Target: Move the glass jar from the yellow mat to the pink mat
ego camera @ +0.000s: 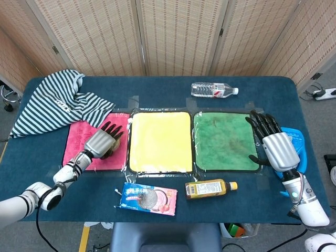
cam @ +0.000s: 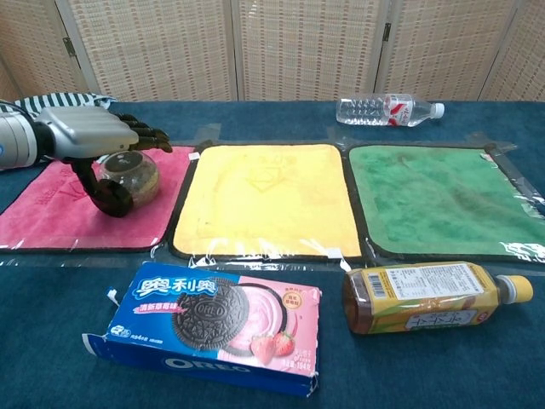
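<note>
The glass jar [cam: 133,177] stands upright on the pink mat [cam: 51,209], near that mat's right edge. My left hand [cam: 85,136] lies over its top, with the fingers stretched straight past the lid and the thumb hanging down at the jar's front left. In the head view the left hand [ego camera: 101,140] hides most of the jar [ego camera: 116,144] on the pink mat [ego camera: 79,139]. The yellow mat [ego camera: 160,142] [cam: 264,196] is bare. My right hand [ego camera: 275,144] hovers open by the green mat's right edge, fingers spread and holding nothing.
A green mat [ego camera: 226,140] lies right of the yellow one. A water bottle [ego camera: 214,90] lies at the back. A tea bottle [ego camera: 210,188] and an Oreo box [ego camera: 147,198] lie near the front edge. A striped shirt [ego camera: 55,102] covers the back left. A blue object [ego camera: 299,140] sits beside my right hand.
</note>
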